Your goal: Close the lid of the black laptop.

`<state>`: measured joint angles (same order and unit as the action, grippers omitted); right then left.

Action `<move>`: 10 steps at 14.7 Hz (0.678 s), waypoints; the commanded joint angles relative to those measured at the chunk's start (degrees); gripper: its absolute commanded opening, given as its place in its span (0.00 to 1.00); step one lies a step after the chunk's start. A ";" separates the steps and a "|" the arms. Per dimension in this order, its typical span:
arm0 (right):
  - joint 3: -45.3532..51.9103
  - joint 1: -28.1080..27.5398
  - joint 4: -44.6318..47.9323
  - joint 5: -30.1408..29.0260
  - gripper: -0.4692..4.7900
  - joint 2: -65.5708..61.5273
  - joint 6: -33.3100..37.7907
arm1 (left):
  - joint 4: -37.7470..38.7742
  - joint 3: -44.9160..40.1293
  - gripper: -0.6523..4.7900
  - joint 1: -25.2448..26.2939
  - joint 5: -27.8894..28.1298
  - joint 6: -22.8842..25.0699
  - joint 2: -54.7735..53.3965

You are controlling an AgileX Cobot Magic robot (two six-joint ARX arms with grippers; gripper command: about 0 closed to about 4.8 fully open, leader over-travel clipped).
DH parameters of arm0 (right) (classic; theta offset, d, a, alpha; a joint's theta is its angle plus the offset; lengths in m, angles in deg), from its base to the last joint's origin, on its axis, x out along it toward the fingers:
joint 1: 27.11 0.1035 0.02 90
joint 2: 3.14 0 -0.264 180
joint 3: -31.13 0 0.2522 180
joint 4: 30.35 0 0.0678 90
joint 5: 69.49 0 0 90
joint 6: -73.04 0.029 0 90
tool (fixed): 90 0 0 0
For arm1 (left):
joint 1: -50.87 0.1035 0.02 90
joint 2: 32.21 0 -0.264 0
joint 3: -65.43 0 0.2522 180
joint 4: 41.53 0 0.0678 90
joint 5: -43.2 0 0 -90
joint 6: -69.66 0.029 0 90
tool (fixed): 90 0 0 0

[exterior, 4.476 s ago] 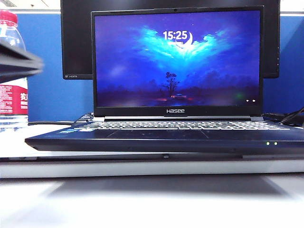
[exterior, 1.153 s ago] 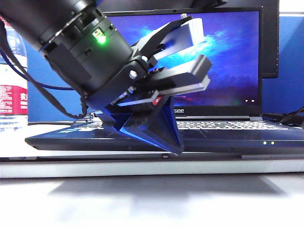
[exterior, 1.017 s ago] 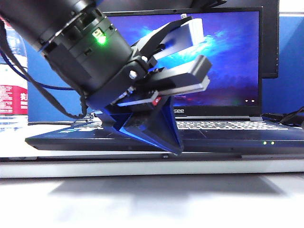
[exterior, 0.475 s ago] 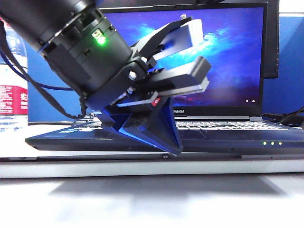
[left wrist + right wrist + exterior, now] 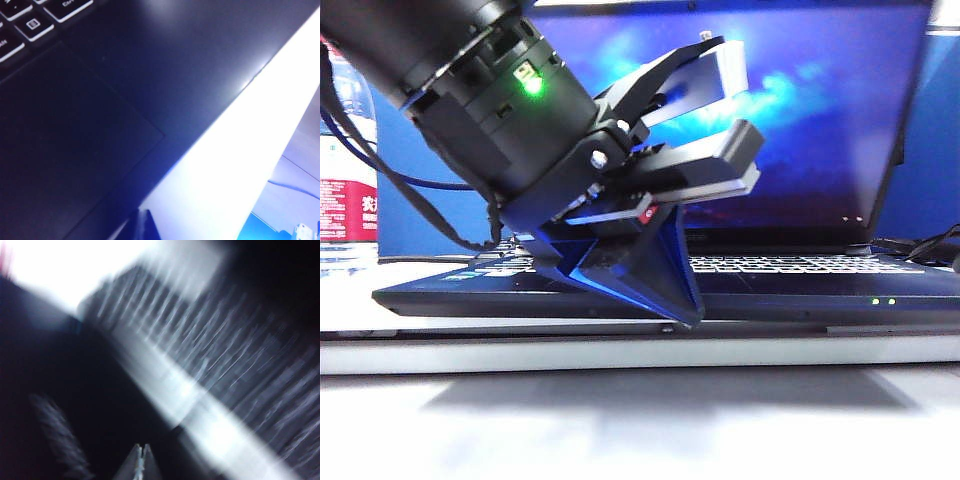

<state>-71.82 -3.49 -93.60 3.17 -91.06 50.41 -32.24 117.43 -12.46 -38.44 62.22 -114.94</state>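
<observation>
Exterior view: left hand (image 5: 665, 285) on the black laptop (image 5: 800, 290), closed empty; right hand (image 5: 141, 460) hidden behind the screen, fingertips together.

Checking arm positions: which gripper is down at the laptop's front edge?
The left gripper, pointing down at the black laptop's palm rest, shut. The right gripper is absent from the exterior view; its wrist view is blurred.
</observation>
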 commanded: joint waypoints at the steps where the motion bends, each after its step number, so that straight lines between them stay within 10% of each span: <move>1: -0.33 1.66 -2.49 0.92 0.08 0.70 0.13 | -1.16 0.22 0.15 0.26 1.97 -0.07 0.11; 10: -0.31 3.69 -9.05 -1.42 0.08 2.86 0.57 | -1.25 0.22 0.15 0.26 2.05 -0.04 0.11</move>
<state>-72.06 0.05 -101.41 2.76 -88.84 50.91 -31.67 117.43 -12.46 -38.25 62.22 -114.94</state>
